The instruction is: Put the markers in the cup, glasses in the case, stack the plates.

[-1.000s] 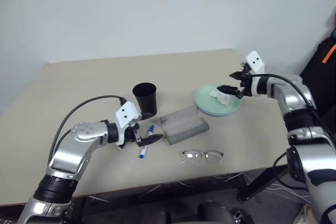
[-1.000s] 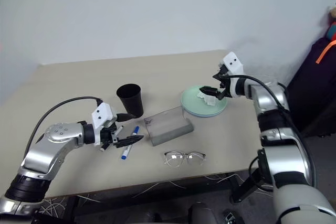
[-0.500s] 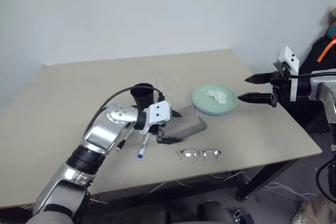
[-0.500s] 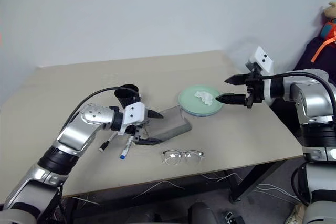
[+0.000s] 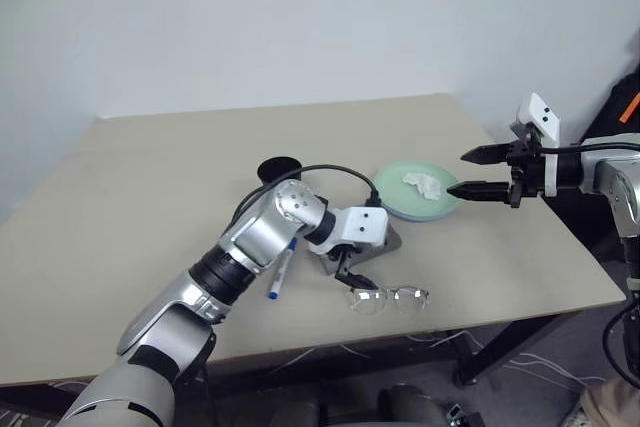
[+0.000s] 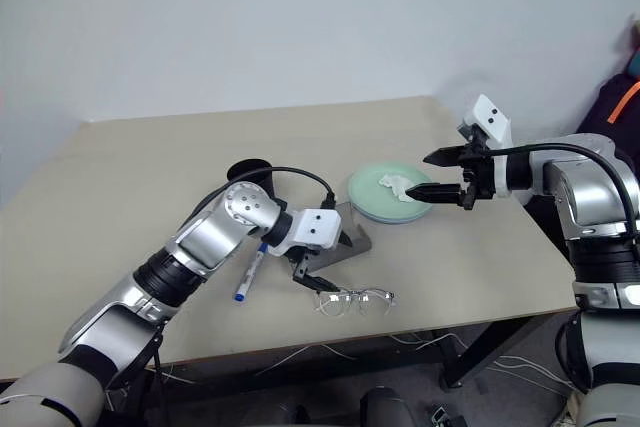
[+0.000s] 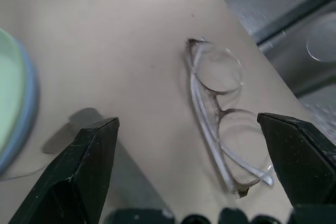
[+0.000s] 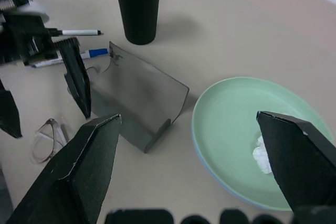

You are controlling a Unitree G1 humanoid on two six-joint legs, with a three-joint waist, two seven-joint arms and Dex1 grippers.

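Observation:
The glasses (image 5: 388,298) lie near the table's front edge, lenses clear, frame pale. My left gripper (image 5: 362,265) hangs open just above them, in front of the open grey case (image 8: 139,98). The black cup (image 8: 137,3) stands behind the case, partly hidden by my left arm in the eye views. Two white markers lie beside the case, one with a black cap (image 8: 79,32) and one with a blue cap (image 8: 79,56). The mint green plate (image 8: 247,114) sits on the blue plate (image 7: 29,108). My right gripper (image 5: 468,174) is open, off the plates' right rim.
A crumpled white tissue (image 5: 424,184) lies on the green plate. The beige table (image 5: 160,187) has broad bare room on its left and back. Its right edge runs just beyond the plates, and dark items stand past it at the far right.
My left arm has swung right, from over the markers to the glasses in front of the case. My right gripper has drawn back from above the plates to beyond their right rim.

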